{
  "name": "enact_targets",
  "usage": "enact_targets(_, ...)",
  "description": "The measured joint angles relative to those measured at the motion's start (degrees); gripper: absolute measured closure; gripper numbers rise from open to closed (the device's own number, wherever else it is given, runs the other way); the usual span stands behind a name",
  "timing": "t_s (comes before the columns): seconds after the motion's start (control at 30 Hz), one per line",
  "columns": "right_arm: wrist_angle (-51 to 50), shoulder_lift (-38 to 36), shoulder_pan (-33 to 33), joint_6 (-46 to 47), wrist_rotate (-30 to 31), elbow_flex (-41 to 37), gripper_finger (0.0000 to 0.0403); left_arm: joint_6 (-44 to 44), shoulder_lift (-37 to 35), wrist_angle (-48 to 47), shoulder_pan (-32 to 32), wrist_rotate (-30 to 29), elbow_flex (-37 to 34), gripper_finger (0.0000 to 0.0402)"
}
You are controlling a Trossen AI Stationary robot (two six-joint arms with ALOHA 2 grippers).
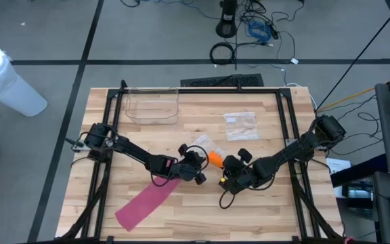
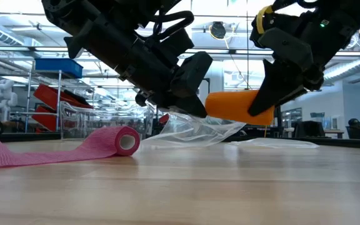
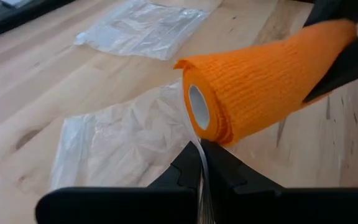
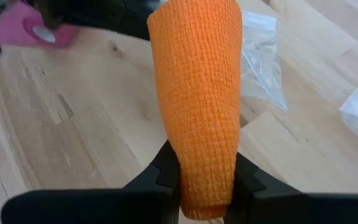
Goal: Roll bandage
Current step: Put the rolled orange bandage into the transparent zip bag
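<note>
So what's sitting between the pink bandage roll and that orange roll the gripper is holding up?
In the low view, the left gripper, shut on a crumpled clear plastic bag, sits between the pink bandage roll and the orange roll.

Readable text: I find none in any view.
Orange roll (image 4: 197,112) in my tool: plain knit, no print.
Plastic bags (image 1: 240,125) on my desk: no label I can read.
Pink bandage (image 2: 105,145): unmarked.
</note>
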Motion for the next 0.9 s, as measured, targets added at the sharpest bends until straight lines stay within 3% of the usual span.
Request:
enact_targets(0.3, -0.46, 4.08, 1.43, 1.91, -0.32, -0.09, 0.0346, -0.40, -0.04, 2.66, 0.09, 0.14, 0.11, 0.0387)
enact_targets(0.6, -1.87, 4.19, 1.52, 2.85, -3.38, -0.09, 0.0346, -0.40, -0.04, 2.97, 0.81, 1.84, 0.11, 0.0387)
enact_targets(0.9, -1.81, 4.16, 0.52, 2.97, -2.44, -0.09, 0.0346, -0.04, -0.04, 2.78, 0.54, 3.45, 0.11, 0.0387)
